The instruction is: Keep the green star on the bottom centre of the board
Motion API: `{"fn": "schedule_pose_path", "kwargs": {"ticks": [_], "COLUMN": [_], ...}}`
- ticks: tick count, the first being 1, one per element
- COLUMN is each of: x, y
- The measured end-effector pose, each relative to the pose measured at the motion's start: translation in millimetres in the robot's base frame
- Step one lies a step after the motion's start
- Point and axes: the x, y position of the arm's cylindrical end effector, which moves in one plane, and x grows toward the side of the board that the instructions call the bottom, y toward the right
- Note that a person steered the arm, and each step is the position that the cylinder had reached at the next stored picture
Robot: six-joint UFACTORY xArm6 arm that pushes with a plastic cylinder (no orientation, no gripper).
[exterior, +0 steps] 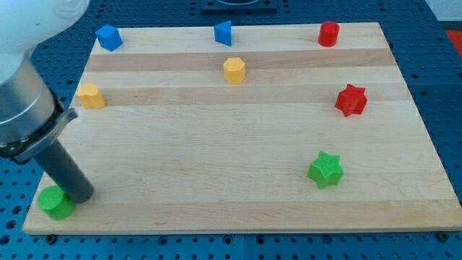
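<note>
The green star (325,170) lies on the wooden board (238,144) towards the view's bottom right, right of the bottom centre. My rod comes down from the view's upper left and my tip (81,195) rests at the view's bottom left corner, touching a green round block (55,203). My tip is far to the left of the green star.
A red star (351,100) is at the right. A red cylinder (328,33), a blue block (223,32) and a blue block (108,37) line the top edge. A yellow hexagon (234,70) sits top centre, a yellow block (90,95) at the left.
</note>
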Motion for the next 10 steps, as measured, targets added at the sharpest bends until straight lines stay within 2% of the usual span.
{"fn": "schedule_pose_path", "kwargs": {"ticks": [1, 3, 4, 5, 8, 9, 10], "x": [1, -17, -22, -33, -117, -135, -105], "y": [21, 118, 128, 170, 263, 321, 361]}}
